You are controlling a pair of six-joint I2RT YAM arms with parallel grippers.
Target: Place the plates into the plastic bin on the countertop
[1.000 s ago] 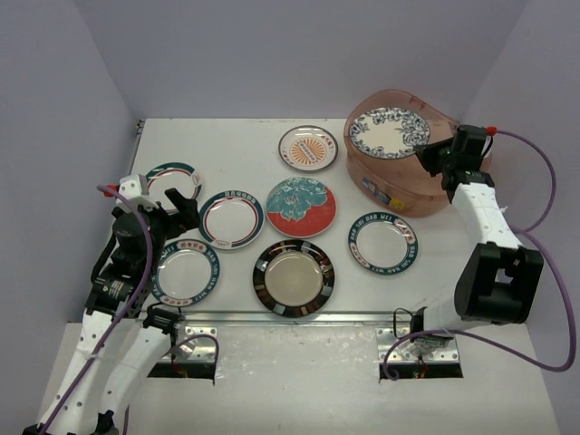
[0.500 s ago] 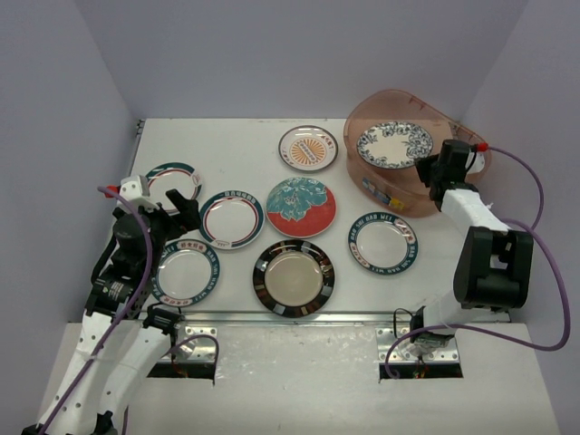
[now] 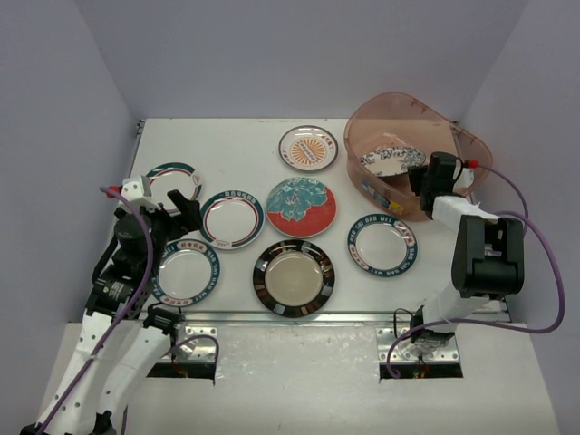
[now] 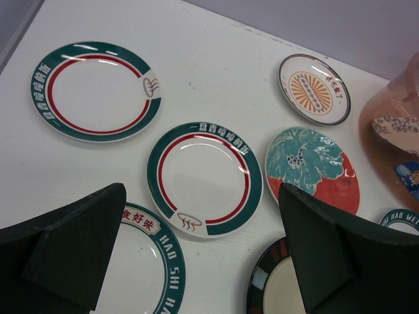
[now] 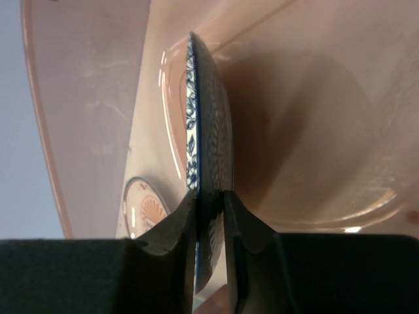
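The blue-patterned plate (image 3: 391, 154) hangs tilted inside the plastic bin (image 3: 399, 94), low near its floor. My right gripper (image 3: 419, 172) is opening on its near rim. In the right wrist view the plate (image 5: 206, 124) stands edge-on between the two fingers of the gripper (image 5: 211, 199), with the bin wall (image 5: 314, 98) behind. My left gripper (image 4: 201, 196) is open, hovering over the left plates and holding nothing. On the countertop (image 3: 227, 145) lie an orange-centred plate (image 3: 308, 149), a floral plate (image 3: 301, 207), a black-rimmed plate (image 3: 294, 277) and several teal-rimmed plates (image 3: 231, 218).
A metal rail (image 3: 290, 317) runs along the countertop's front edge. Grey walls close in the left, back and right sides. One teal lettered plate (image 3: 383, 244) lies just in front of the bin, close to the right arm.
The right gripper has lowered the blue-patterned plate from above the bin's rim down into the bin, tilting it. The left arm has stayed still.
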